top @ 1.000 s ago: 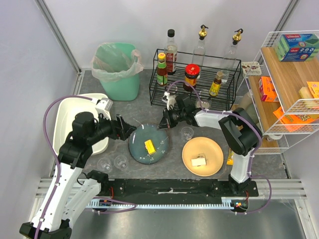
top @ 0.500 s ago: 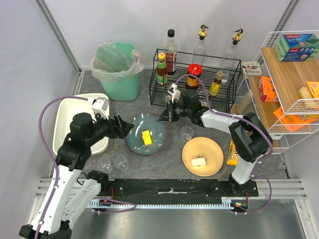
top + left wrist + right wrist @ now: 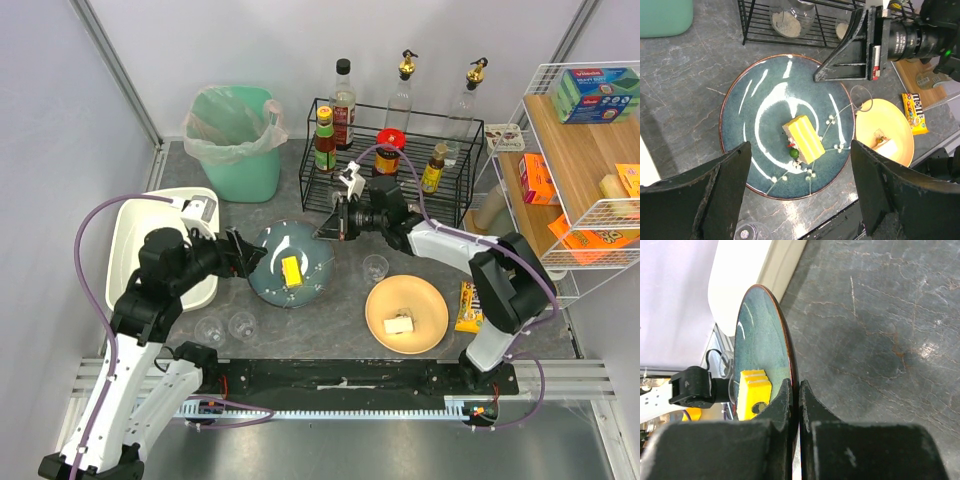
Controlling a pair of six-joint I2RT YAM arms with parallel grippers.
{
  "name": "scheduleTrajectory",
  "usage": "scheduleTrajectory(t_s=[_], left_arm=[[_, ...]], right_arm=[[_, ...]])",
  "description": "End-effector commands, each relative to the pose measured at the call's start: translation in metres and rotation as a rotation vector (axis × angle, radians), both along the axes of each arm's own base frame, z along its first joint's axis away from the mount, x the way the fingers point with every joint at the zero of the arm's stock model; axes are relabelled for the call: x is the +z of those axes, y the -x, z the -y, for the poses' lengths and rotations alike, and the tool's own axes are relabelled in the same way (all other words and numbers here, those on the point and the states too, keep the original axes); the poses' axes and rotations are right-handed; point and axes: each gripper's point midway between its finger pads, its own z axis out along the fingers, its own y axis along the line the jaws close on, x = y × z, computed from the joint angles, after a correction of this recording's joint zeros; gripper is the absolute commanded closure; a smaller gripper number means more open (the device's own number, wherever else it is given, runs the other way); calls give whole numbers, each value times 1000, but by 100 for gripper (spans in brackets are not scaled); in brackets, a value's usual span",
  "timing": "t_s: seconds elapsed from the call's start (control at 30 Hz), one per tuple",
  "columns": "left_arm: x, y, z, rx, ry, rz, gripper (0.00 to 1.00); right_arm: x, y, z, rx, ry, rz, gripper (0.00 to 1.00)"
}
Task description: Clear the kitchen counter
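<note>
Top external view: both arms lean in from the near edge of the worktop (image 3: 345, 312) and meet at the blue plate (image 3: 272, 282).
Worktop: dark grey and mottled, running from the arm bases to the back wall and carrying everything here.
Blue plate: middle of the worktop, left of centre, with a yellow slice (image 3: 291, 270) on it. I cannot tell whether its underside touches the worktop.
Right arm: base at the near-right edge, elbow raised on the right side, forearm stretched leftward and toward the far edge.
Right claw (image 3: 794, 390): closed tight on the blue plate's far-right rim, one finger on each face.
Left arm: base at the near-left edge, upper link rising, elbow over the tub (image 3: 128, 235), wrist turned rightward.
Left claw (image 3: 243, 258): spread wide, gripping nothing, just beside the blue plate's left rim and pointing at it.
Surroundings: bin (image 3: 235, 150) at the far-left corner, rack (image 3: 306, 180) along the far edge, tub at the left edge, yellow plate (image 3: 430, 300) by the near edge, right of centre.
</note>
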Motion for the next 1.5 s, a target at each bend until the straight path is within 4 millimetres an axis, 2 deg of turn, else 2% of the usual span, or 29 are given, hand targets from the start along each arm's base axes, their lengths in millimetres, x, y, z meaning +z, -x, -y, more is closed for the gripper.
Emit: scheduleTrajectory(t_s=[0.0,0.27,0.43,0.53,0.8,0.97,1.27,1.47], left_arm=[[17,0,-2,30,32,26,15],[22,-2,-16,125,23,14,16],[26,-6,-41,282,11,15,16],[26,-5,-55,365,7,15,16],[15,-2,-75,515,45,-12,19],[12,-3,-68,515,117,-32,25],[8,-3,-34,423,319,-109,42],[17,-5,-33,426,374,-86,60]], right_arm=[[98,11,-13,44,-214,125,100],[128,20,-17,-24,-316,52,100],[145,29,-28,-62,-408,-13,100],[158,28,-29,-88,-450,-26,100],[187,24,-26,-140,-524,-43,100],[200,26,-25,-141,-548,-38,100],[212,29,-22,-145,-588,-48,100],[218,34,-24,-116,-615,-47,100]])
